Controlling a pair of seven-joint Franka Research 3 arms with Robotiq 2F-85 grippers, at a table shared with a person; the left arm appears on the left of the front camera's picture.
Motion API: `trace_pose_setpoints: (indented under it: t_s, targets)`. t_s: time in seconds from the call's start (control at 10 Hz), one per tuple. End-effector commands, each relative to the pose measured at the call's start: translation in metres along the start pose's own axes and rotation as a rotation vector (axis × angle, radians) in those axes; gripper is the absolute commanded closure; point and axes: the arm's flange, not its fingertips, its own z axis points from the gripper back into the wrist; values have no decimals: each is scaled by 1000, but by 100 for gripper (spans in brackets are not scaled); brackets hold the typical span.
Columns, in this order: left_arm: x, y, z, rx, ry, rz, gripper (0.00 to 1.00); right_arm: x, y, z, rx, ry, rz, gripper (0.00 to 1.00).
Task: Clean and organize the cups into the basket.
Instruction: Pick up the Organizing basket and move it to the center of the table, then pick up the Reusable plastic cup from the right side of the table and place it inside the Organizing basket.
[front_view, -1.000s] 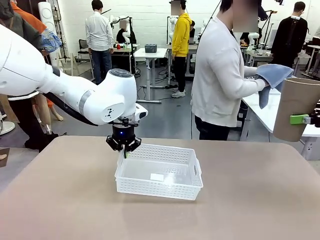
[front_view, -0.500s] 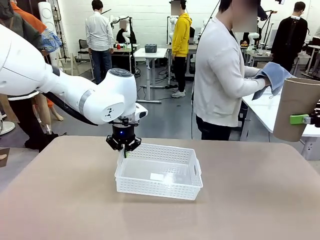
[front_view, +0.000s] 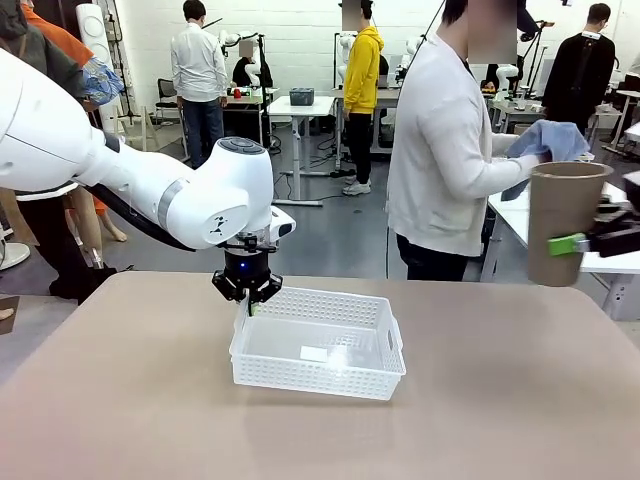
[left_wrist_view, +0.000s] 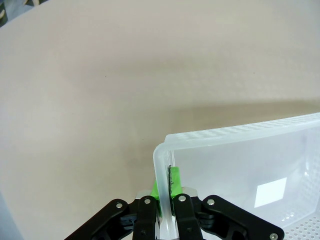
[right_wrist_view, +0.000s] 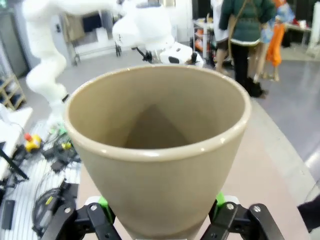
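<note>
No text, brand, number or sign can be read; the white sticker (left_wrist_view: 271, 193) inside the basket (left_wrist_view: 225, 135) is seen blank.

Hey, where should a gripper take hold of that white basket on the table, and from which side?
Pinch the basket by its thin upright wall at the rim, near a corner, coming straight down from above, with one finger inside and one outside. It looks too wide to span, and the open top leaves room for a finger. The left gripper grips it that way.
</note>
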Motion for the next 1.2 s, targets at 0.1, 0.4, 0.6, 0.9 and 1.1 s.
trace_pose_setpoints:
  t_s: [0.1,0.4,0.6,0.9,1.1]
  targets:
    - [0,0,0,0,0,0,100,57,-9,-74,10,264,9,18]
    - [0,0,0,0,0,0,100,102,1,-176,0,628,68,18]
    - [0,0,0,0,0,0,100,120,14,-231,27,783,110,18]
    - [0,0,0,0,0,0,100,124,14,-286,20,866,176,18]
    - [0,0,0,0,0,0,100,111,3,-319,1,899,218,18]
